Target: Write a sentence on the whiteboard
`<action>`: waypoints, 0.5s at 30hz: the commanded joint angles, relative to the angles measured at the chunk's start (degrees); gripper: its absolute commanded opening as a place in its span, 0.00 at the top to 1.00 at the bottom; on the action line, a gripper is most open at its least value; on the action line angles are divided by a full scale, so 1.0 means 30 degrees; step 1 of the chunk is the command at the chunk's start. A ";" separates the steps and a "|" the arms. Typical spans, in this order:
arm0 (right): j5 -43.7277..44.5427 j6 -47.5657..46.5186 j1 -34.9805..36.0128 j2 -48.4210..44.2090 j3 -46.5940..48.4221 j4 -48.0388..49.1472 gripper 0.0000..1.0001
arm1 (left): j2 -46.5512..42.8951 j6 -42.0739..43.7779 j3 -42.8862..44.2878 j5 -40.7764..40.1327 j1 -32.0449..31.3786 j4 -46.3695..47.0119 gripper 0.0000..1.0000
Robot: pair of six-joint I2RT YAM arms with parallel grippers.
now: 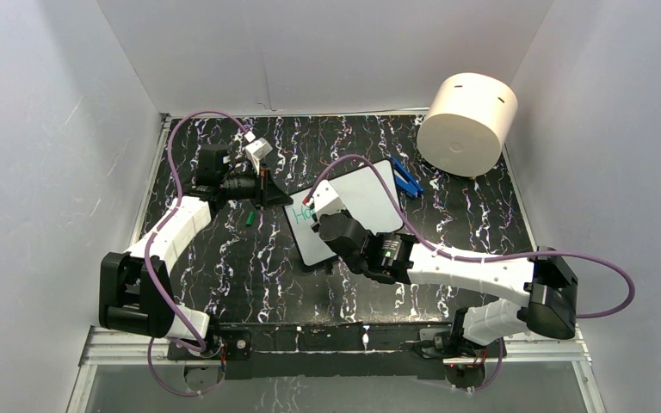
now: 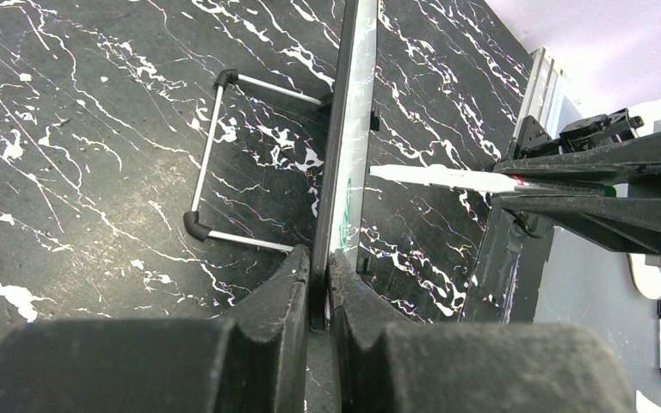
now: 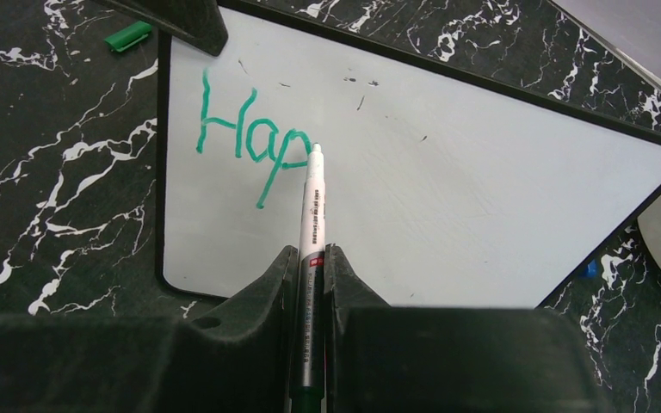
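Observation:
The whiteboard lies slanted at the table's middle, black-framed. In the right wrist view the whiteboard bears teal-green lettering reading "Hap". My right gripper is shut on a white marker, whose tip touches the board just right of the "p". From above, the right gripper is over the board's left part. My left gripper is shut on the board's left edge. In the left wrist view the left gripper clamps the board, seen edge-on, and the marker shows too.
A big cream cylinder lies at the back right. A blue object lies by the board's right corner. A green cap lies left of the board and also shows in the right wrist view. A wire stand sticks out behind the board.

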 commanded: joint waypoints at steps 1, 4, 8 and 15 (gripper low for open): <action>0.0960 -0.0249 -0.0075 -0.0377 0.0139 0.0840 1.00 | 0.0512 0.0819 -0.0047 -0.1357 -0.0381 -0.1213 1.00; 0.1116 -0.0300 -0.0075 -0.0226 0.0189 0.0913 1.00 | 0.0539 0.0819 -0.0018 -0.1314 -0.0366 -0.1246 1.00; 0.1192 -0.0372 -0.0075 0.0040 0.0289 0.1128 1.00 | 0.0513 0.0819 -0.0025 -0.1327 -0.0381 -0.1243 1.00; 0.1124 -0.0557 -0.0082 0.0357 0.0437 0.1395 1.00 | 0.0519 0.0819 -0.0003 -0.1289 -0.0381 -0.1253 1.00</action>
